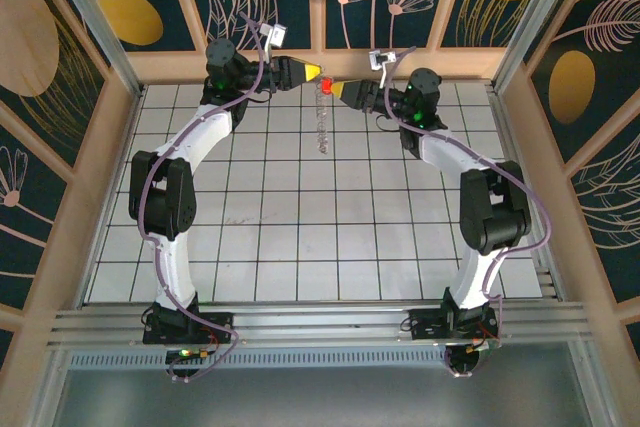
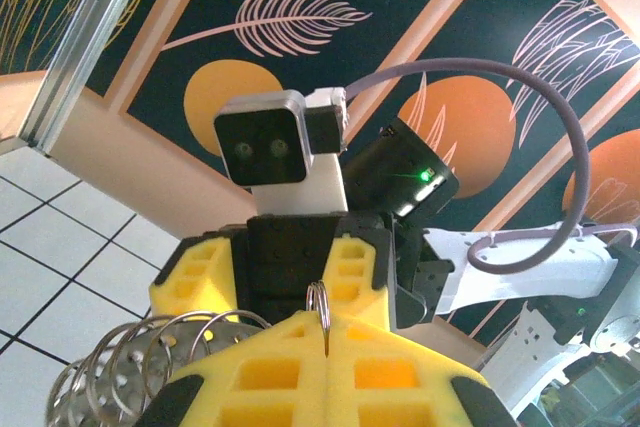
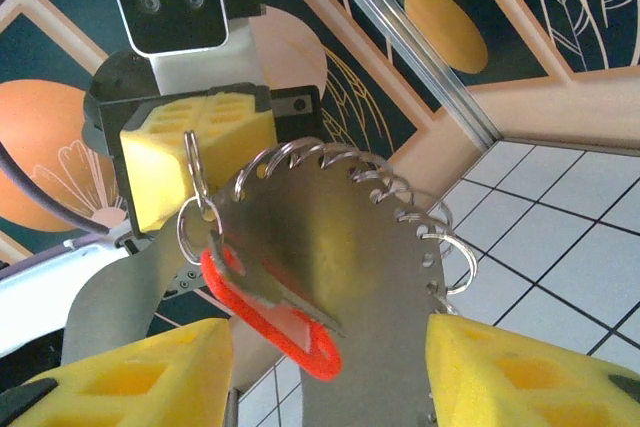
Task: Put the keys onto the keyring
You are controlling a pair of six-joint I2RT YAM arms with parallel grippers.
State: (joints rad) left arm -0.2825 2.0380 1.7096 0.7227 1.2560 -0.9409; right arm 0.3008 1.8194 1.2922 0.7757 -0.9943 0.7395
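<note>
left end effector (image 2: 325, 332) is clenching the small split ring (image 2: 318, 300) | key (image 1: 325, 83) is dangling from it, above the counter (image 1: 280, 207) | right end effector (image 1: 342, 91) is straddling the keyring (image 3: 345, 247) with fingers apart, grip cannot be told

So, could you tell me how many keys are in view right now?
1. The red-headed key hangs on a small ring below the left gripper, in front of the keyring; more could hide behind it.
</note>
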